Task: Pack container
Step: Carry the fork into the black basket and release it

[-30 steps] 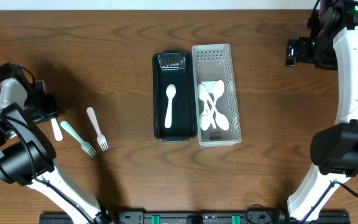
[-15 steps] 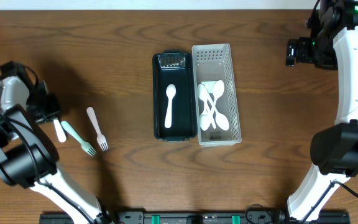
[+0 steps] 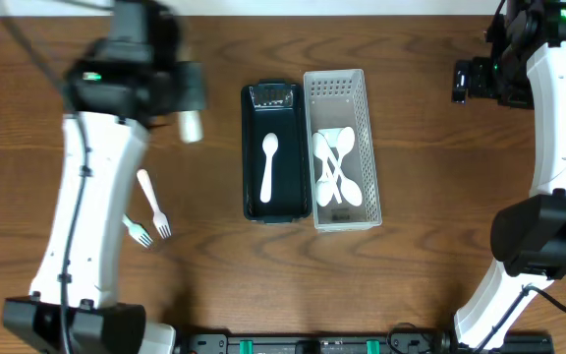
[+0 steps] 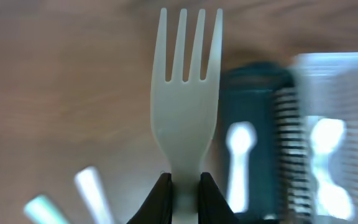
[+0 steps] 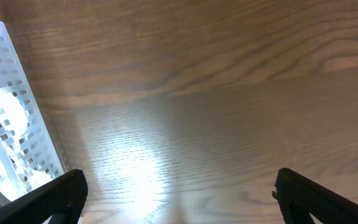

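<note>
One white plastic spoon [image 3: 269,165] lay in the dark green rectangular container [image 3: 250,147], your left gripper [image 4: 184,185] pinched a white plastic fork [image 4: 185,118] tight toward the back edge of the table [image 3: 421,295], and a mint-green fork [image 3: 140,234] and another white fork [image 3: 153,206] waited.

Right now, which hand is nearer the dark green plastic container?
Left. Left hand hovers near the container's left edge; right hand sits far beyond the white slotted basket.

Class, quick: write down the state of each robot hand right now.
Left hand: closed, holding a white fork by its handle.
Right hand: open, holding nothing.
</note>
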{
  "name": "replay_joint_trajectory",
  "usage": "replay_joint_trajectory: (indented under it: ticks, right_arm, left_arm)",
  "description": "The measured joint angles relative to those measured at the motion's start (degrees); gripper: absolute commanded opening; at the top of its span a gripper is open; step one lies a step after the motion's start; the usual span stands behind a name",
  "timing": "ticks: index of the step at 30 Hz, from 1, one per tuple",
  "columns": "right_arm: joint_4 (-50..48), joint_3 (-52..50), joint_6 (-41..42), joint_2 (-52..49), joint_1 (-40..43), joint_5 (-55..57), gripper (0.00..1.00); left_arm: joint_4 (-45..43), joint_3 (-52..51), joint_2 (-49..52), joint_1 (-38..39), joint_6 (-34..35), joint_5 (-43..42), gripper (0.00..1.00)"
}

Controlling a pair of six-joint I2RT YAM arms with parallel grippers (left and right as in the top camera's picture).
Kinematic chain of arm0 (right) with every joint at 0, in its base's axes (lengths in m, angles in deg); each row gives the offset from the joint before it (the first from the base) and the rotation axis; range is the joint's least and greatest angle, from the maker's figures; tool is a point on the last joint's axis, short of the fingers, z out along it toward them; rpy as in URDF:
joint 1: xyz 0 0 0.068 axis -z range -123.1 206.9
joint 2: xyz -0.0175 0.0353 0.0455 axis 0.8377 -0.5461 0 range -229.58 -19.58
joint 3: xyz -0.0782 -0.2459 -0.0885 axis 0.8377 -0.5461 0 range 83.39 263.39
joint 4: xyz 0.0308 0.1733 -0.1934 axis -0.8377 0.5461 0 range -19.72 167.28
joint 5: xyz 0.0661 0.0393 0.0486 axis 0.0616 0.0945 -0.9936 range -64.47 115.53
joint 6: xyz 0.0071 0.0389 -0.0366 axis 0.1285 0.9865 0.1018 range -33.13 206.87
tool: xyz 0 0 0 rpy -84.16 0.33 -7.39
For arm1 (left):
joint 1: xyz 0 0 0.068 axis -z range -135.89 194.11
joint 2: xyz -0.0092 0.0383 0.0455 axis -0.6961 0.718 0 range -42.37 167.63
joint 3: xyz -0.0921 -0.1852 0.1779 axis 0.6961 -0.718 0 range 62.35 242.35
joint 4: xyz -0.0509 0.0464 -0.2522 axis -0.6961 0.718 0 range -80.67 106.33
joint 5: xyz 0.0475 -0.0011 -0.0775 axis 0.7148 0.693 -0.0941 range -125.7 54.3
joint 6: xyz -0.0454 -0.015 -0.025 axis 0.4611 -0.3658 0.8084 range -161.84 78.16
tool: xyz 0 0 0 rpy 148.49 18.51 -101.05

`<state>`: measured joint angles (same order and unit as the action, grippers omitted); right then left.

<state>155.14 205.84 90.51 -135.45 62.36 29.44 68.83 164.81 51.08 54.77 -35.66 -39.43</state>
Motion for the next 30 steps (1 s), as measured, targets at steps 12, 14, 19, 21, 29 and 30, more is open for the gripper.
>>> replay_joint_trajectory:
  ticks: [12,14,19,21,29,30]
  right_arm:
    - [0.98,0.00,0.00,0.00,0.00,-0.02,0.99]
    - [1.11,0.00,0.00,0.00,0.00,0.00,0.99]
    - [1.16,0.00,0.00,0.00,0.00,-0.02,0.99]
    - [1.16,0.00,0.00,0.00,0.00,-0.02,0.99]
    - [1.11,0.00,0.00,0.00,0.00,-0.02,0.99]
    - [1.09,0.00,0.00,0.00,0.00,-0.02,0.99]
  left_arm:
    - [-2.67,0.09,16.44,13.38,6.73,-0.42,0.06]
    - [-2.64,0.09,20.06,13.35,7.15,-0.42,0.06]
    - [-2.62,0.09,26.91,13.35,7.39,-0.42,0.06]
    - [-2.62,0.09,28.48,13.35,7.39,-0.44,0.06]
    - [-2.64,0.09,29.99,13.35,7.32,-0.39,0.39]
    - [-2.64,0.09,29.99,13.35,7.02,-0.44,0.42]
